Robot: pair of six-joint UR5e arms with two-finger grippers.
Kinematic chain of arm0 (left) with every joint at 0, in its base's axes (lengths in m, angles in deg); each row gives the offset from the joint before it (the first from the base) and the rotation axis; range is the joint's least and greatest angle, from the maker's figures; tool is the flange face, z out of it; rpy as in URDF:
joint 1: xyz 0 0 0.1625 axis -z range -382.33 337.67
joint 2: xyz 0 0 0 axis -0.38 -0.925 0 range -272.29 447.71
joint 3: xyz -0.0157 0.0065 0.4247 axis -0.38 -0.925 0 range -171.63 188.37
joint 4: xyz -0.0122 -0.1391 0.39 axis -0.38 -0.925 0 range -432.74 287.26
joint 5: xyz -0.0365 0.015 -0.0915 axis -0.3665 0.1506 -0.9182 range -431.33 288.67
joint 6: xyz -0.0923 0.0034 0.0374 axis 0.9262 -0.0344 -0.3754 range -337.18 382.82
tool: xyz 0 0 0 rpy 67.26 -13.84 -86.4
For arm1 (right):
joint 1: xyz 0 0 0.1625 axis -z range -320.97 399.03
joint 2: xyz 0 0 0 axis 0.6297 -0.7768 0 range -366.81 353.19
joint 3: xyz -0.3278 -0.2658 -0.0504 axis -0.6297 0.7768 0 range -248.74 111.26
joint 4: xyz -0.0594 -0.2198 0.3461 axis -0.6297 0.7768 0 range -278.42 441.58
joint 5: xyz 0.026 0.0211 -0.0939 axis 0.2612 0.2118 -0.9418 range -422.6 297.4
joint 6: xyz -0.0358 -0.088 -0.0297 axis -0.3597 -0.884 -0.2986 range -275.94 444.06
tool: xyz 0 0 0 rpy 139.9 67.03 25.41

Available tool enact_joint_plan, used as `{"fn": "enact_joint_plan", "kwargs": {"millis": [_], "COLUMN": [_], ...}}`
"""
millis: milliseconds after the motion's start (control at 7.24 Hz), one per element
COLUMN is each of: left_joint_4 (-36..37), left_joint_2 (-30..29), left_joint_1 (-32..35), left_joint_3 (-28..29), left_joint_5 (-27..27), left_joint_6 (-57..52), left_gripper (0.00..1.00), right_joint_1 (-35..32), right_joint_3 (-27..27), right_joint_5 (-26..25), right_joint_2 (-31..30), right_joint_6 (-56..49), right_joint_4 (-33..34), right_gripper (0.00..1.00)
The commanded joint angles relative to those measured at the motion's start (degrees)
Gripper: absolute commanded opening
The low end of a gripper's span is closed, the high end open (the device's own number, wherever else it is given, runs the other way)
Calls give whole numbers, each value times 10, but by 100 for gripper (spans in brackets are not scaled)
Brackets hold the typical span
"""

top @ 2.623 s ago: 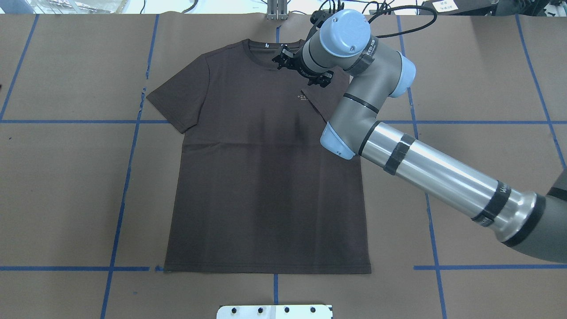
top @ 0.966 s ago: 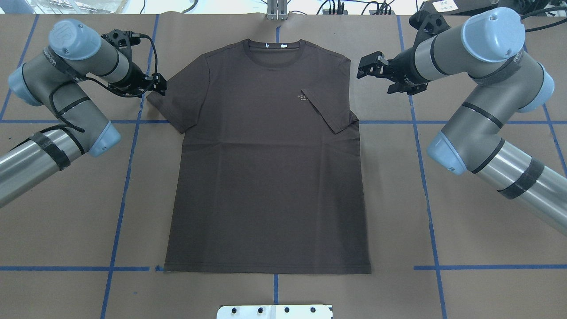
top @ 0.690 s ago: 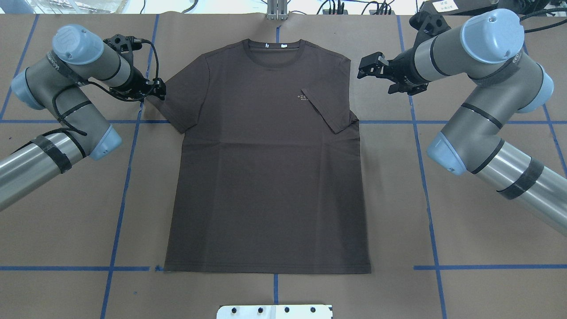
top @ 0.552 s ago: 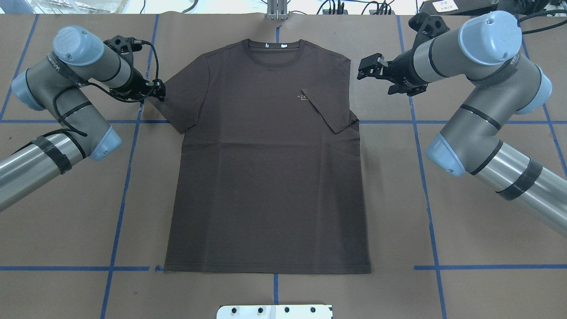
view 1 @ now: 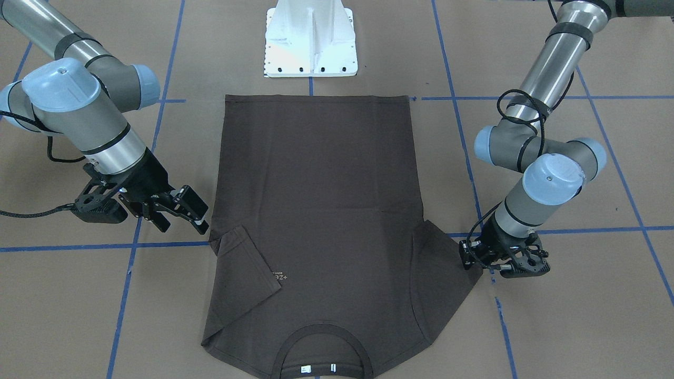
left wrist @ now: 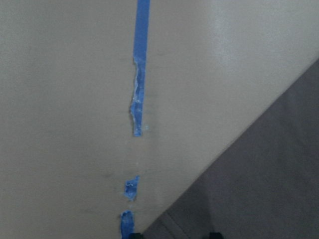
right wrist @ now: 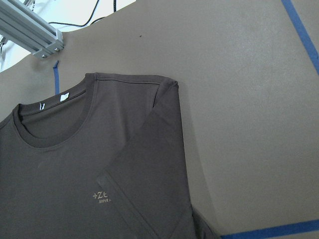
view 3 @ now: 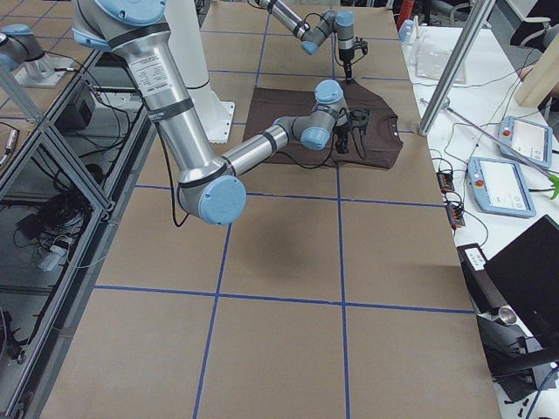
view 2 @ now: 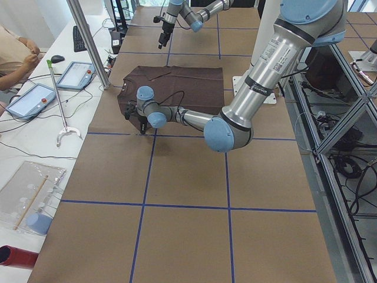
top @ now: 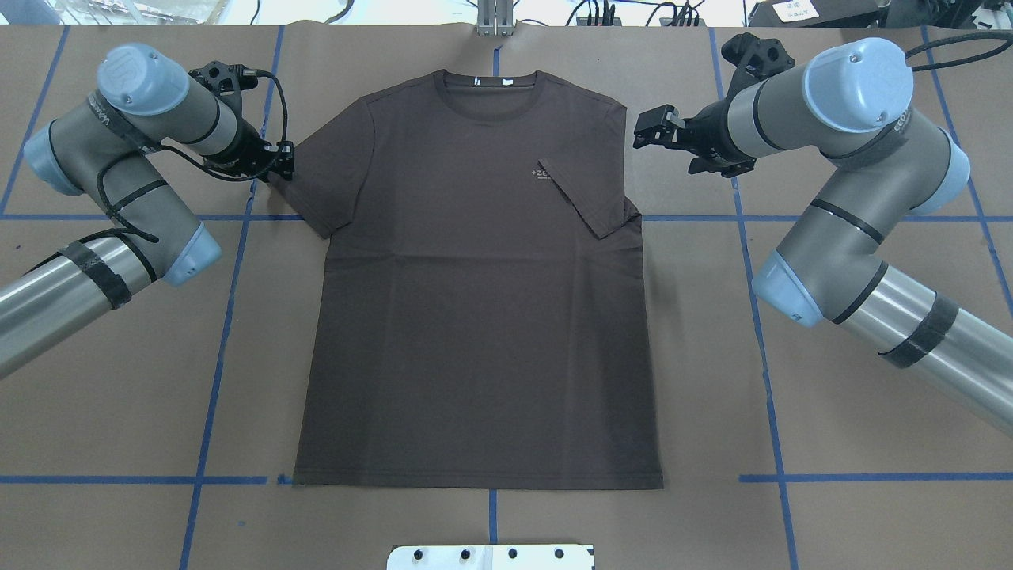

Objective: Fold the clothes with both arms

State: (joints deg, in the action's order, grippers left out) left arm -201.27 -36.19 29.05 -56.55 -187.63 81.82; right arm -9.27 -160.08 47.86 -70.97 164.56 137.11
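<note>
Now left fingers (top: 283,162) spread at T-shirt (top: 475,317) sleeve edge; right fingers (view 1: 194,204) spread over bare table (top: 696,261).

left arm (top: 146,210) and right arm (top: 851,206) are silver-grey, with pale blue caps (top: 851,83) and black cables (view 1: 31,212).

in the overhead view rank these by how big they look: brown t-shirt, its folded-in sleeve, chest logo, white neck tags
1. brown T-shirt
2. folded-in sleeve
3. chest logo and white neck tags: both tiny, and the sleeve covers part of the logo, so I won't rank them.
</note>
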Motion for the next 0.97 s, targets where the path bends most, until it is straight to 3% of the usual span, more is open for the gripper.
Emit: {"fn": "enact_joint_plan", "kwargs": {"millis": [0,552,828], "left_joint_4": [8,8,6], "left_joint_2": [-3,-13,-63], "left_joint_1": [0,-1,-51], "left_joint_3": [-36,-49,-52], "left_joint_5": [-6,-15,-10], "left_joint_6": [7,65,171], "left_gripper": [0,0,0], "right_joint_1": [14,17,15], "right_joint_3": [-2,1,-7], "right_joint_5": [-32,-33,-27], "right_joint_2": [-5,-9,-22], "right_joint_6": [3,1,-1], "right_joint_4": [-1,-2,-2], "right_gripper": [100,100,100]}}
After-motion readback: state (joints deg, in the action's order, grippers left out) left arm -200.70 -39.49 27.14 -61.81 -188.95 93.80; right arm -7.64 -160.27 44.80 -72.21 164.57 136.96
